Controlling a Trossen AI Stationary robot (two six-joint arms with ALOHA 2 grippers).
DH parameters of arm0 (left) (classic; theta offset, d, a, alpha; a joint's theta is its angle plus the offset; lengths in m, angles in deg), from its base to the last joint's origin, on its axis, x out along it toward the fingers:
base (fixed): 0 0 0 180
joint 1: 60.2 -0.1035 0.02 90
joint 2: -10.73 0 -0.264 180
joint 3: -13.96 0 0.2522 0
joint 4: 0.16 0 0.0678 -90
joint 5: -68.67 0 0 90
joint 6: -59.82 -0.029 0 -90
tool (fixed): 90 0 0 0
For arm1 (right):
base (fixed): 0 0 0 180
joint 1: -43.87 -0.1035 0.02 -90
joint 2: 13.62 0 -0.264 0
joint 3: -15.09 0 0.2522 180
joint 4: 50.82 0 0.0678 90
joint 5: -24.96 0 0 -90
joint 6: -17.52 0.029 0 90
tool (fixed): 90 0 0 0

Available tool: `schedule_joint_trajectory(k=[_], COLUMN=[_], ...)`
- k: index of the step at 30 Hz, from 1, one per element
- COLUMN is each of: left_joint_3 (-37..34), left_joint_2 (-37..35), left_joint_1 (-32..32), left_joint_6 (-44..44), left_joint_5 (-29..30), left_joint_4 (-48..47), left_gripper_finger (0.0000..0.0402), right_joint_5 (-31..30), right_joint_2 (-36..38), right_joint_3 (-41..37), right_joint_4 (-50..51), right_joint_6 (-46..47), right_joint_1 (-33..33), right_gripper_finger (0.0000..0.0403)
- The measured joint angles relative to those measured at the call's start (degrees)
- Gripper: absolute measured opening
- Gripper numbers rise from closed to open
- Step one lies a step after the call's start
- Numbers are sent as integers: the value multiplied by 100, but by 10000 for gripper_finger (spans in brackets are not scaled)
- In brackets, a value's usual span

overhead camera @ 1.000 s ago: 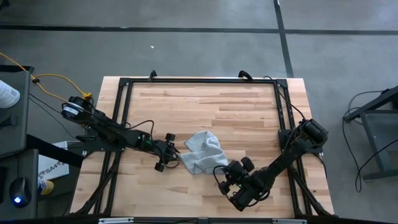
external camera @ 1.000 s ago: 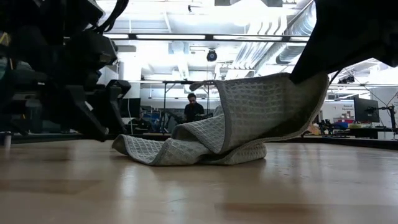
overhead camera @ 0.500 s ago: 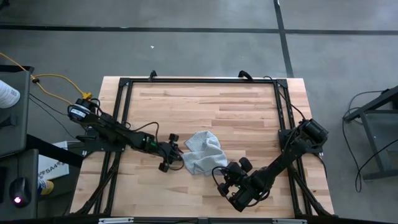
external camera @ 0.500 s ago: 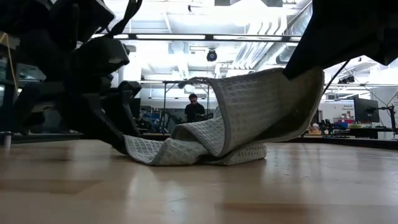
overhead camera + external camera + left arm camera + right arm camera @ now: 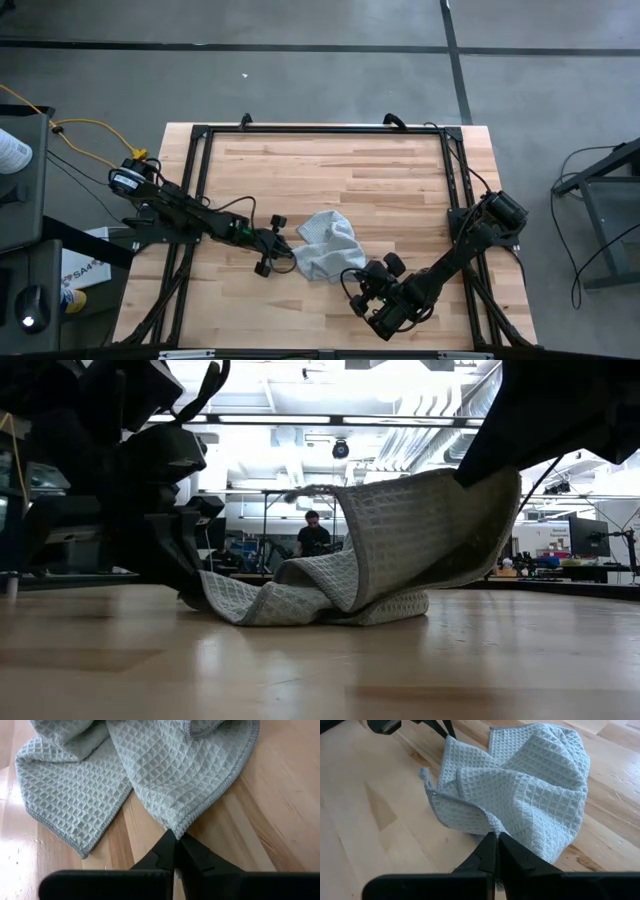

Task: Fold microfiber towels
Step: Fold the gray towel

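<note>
Microfiber towel (image 5: 325, 244) is sitting crumpled on the wooden table (image 5: 330, 170), a bit toward the near edge and roughly midway between the left and right edges. It's light grey with a waffle-type weave and a stitched hem, bunched into a few loose folds rather than lying flat.

Left gripper (image 5: 281, 251) comes in from the left edge and is right at the towel's left side. In the left wrist view its fingers are pressed together on a pointed corner of the cloth (image 5: 175, 822), so it's pinching that corner low against the wood.

Right gripper (image 5: 352, 274) reaches in from the near right corner and has the towel's near-right part. In the right wrist view its fingers are closed on a hemmed edge of the towel (image 5: 492, 826), with the rest of the cloth spreading out past them.

From the low view, the right-hand side of the towel (image 5: 400, 550) is lifted up into an arch off the table, while the left-hand part lies in folds on the surface next to the dark bulk of the left gripper (image 5: 185, 565).

Way back in the room there's a person (image 5: 312, 536) at a workbench, tiny in the shot.
</note>
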Motion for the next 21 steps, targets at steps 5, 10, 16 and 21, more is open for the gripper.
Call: schedule_joint_trajectory(k=[5,10,16,21], left_joint_3=[0,0,2,2], left_joint_2=[0,0,0,0], left_joint_1=[2,2,2,2], left_joint_6=[112,117,130,130], left_joint_5=[-10,-107,-105,-105], left_joint_4=[-1,1,1,1], left_gripper_finger=[4,3,2,2], right_joint_5=[217,635,916,946], right_joint_2=[0,0,0,0], right_joint_3=[0,0,0,0], right_joint_4=[116,591,984,668], right_joint_6=[0,241,448,179], right_joint_1=[0,0,0,1], right_gripper_finger=[24,47,68,77])
